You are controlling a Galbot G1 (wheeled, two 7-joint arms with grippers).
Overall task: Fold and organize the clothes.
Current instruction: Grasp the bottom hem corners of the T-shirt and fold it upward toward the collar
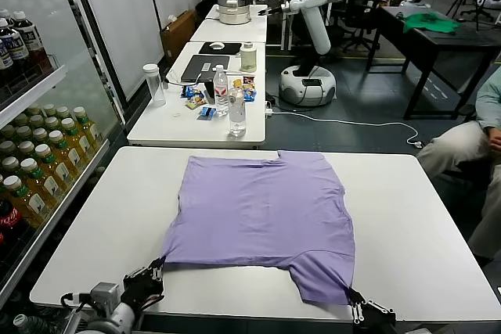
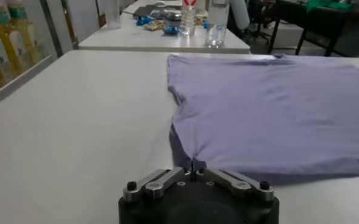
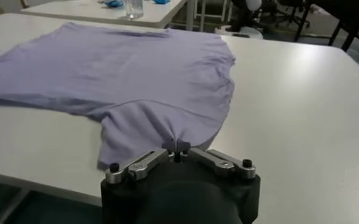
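A lavender T-shirt point(image 1: 262, 217) lies spread flat, plain side up, on the white table point(image 1: 407, 224). My left gripper point(image 1: 159, 265) is shut on the shirt's near left corner at the table's front edge; the left wrist view shows its jaws closed on a pinch of the shirt point(image 2: 270, 115). My right gripper point(image 1: 354, 296) is shut on the near right corner, a sleeve end; the right wrist view shows the shirt point(image 3: 136, 73) bunched at the closed jaws. Both corners lift slightly off the table.
A second white table point(image 1: 176, 123) behind holds water bottles point(image 1: 236, 111), a laptop and snacks. A drinks fridge point(image 1: 39, 154) stands on the left. A seated person point(image 1: 470, 138) is on the right. Another robot point(image 1: 313, 29) stands farther back.
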